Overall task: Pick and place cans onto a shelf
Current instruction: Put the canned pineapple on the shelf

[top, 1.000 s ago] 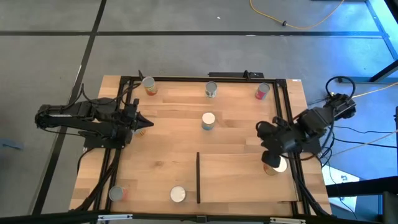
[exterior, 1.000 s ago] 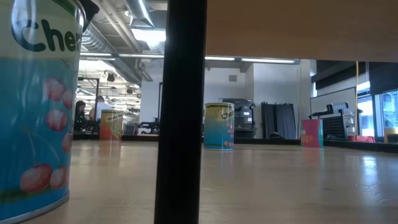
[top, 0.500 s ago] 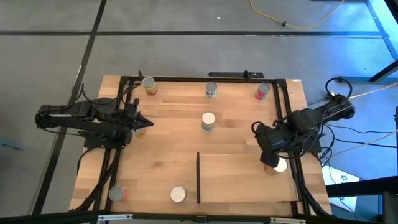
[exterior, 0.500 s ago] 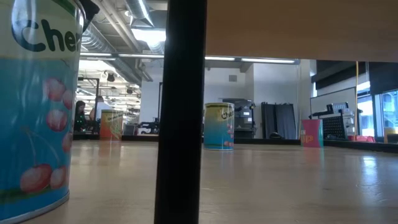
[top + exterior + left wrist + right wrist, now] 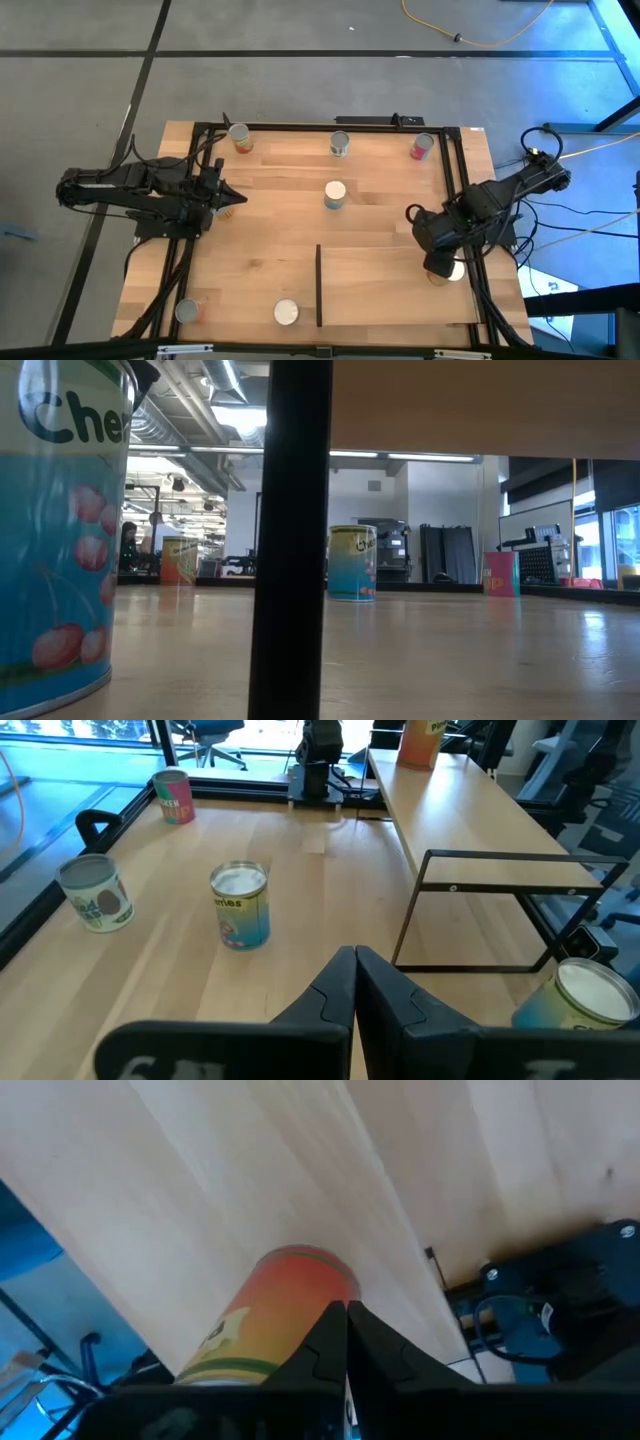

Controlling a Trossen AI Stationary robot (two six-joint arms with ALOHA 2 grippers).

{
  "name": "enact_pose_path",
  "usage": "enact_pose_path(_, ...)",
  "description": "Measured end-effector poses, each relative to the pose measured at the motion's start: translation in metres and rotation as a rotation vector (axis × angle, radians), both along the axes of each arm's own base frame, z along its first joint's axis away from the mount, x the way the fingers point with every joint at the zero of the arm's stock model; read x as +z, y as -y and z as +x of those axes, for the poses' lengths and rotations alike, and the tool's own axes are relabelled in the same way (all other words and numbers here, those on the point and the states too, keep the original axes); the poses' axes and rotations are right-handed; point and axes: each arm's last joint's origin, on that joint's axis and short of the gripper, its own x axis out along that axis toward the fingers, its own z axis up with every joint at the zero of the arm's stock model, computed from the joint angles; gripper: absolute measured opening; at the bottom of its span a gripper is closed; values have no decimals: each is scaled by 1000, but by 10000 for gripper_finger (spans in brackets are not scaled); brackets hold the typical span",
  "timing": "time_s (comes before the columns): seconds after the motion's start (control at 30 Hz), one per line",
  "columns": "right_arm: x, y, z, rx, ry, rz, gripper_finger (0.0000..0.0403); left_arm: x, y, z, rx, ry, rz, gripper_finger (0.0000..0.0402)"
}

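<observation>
Several cans stand upright on the tabletop: three along the far edge (image 5: 239,137) (image 5: 340,144) (image 5: 422,146), one mid-table (image 5: 335,194), two at the near edge (image 5: 187,311) (image 5: 286,313). An orange can (image 5: 450,269) stands on the shelf (image 5: 390,290) near its right edge. My right gripper (image 5: 440,262) hangs shut right beside that can, pointing steeply down; its wrist view shows the can's orange side (image 5: 285,1305) just past the shut tips (image 5: 346,1312). My left gripper (image 5: 238,198) waits shut at the table's left side. My right gripper's shut fingertips (image 5: 335,1325) are beside the orange can's side, coming from above. Its own fingers hide the spot, so I cannot tell whether they touch the can. The can stands upright on the shelf.
The shelf is a raised panel on a thin black frame (image 5: 500,870), with a black strip (image 5: 318,285) on its left short side. A black rail frame (image 5: 460,190) runs along the table's edges. Bare wood lies between the mid-table can and the shelf.
My right gripper has sunk toward the orange can on the shelf and tipped to point more steeply down, now covering more of the can's top. It has stayed shut. The orange can has shifted slightly toward the near right; the other cans have not moved.
</observation>
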Motion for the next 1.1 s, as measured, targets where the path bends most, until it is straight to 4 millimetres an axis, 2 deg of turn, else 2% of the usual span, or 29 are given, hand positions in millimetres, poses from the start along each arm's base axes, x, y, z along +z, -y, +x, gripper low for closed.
enact_pose_path(0.6,1,-20,-13,14,-86,98,9,0,0,0,0,0,0,0)
enact_pose_path(1.1,3,-42,-17,17,-39,169,9,0,0,0,1,0,-1,0)
